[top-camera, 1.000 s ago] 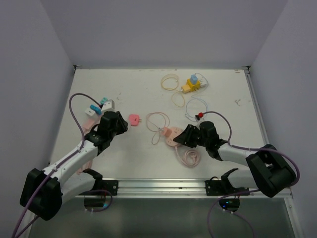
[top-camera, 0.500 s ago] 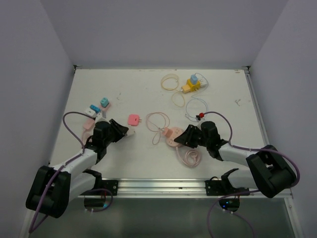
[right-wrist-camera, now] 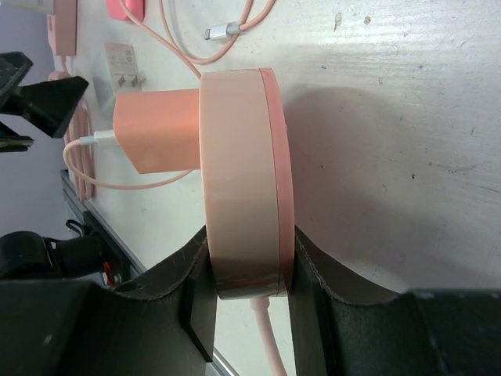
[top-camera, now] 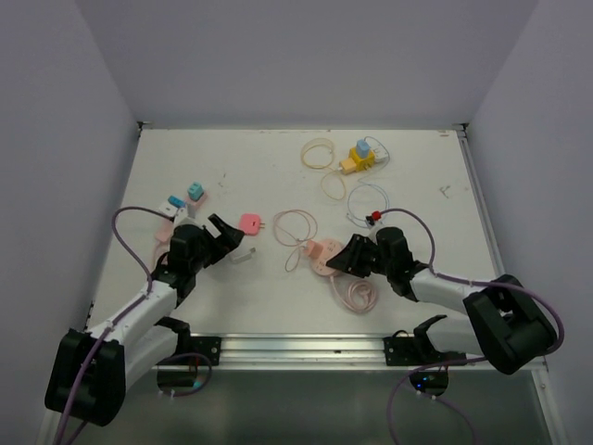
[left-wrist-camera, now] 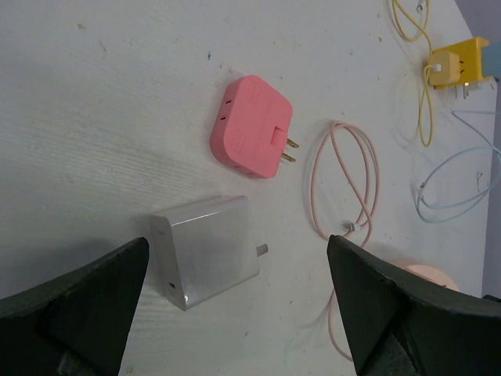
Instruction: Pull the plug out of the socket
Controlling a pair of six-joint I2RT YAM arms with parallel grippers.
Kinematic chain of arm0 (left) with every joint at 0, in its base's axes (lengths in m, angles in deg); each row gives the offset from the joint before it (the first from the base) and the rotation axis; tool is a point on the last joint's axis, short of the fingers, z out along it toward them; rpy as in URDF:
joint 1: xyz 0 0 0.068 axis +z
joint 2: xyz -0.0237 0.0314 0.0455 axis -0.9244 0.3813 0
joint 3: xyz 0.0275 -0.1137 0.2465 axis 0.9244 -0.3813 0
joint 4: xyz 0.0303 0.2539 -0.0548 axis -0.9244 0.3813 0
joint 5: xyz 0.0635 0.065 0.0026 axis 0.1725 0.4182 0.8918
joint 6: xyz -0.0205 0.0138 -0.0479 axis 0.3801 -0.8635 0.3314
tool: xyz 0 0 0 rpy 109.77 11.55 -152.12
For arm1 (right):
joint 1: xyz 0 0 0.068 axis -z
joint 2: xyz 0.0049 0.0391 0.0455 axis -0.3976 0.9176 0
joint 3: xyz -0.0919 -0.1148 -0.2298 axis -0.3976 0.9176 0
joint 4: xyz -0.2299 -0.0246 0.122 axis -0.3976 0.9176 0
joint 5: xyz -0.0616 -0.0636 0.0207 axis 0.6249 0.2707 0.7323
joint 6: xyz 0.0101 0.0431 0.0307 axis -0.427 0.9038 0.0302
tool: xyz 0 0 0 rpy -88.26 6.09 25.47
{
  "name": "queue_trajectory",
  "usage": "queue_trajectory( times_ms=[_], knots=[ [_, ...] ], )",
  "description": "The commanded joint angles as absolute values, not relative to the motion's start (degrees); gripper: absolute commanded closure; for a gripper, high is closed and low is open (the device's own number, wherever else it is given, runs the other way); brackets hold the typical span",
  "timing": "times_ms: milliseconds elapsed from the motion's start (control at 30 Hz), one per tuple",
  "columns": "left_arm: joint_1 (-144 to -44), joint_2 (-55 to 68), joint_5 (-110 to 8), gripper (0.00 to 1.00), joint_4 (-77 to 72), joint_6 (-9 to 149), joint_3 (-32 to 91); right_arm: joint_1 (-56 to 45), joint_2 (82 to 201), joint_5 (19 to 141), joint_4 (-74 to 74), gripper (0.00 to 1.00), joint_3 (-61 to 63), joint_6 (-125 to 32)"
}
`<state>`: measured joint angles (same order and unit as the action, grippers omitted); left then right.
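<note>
Plug (right-wrist-camera: 156, 129) sticks straight out of the round socket (right-wrist-camera: 243, 157) toward the left arm. Right end effector (right-wrist-camera: 249, 239) pinches the socket, and the left end effector (left-wrist-camera: 239, 244) hangs open, well apart.

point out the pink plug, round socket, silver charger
pink plug (right-wrist-camera: 156, 129), right wrist view, body side
round socket (right-wrist-camera: 243, 180), right wrist view, side wall
silver charger (left-wrist-camera: 210, 249), left wrist view, top face

You see the socket (right-wrist-camera: 243, 180), a round pink disc near the middle of the desk (top-camera: 278, 176), the peach plug (right-wrist-camera: 156, 129) seated in it
</note>
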<state>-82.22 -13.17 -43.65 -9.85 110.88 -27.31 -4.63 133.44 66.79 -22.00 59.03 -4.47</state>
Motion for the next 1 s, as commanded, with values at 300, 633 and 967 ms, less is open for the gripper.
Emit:
queue_trajectory(
  times_ms=[300, 633, 967],
  knots=[
    [-95.3, -15.1, -41.4, 0.00, 4.9, 93.7, -7.9, -4.4, 130.8, 65.1, -14.0, 1.00, 56.2, -9.9],
    [-114.8, 0.9, -38.7, 0.00, 1.9, 89.4, 1.8, -4.5, 128.5, 63.6, -11.9, 1.00, 55.5, -12.0],
    [-120.4, 15.5, -40.3, 0.03, 1.5, 90.1, 8.9, -4.6, 127.3, 63.1, -11.9, 1.00, 55.9, -12.6]
  ],
)
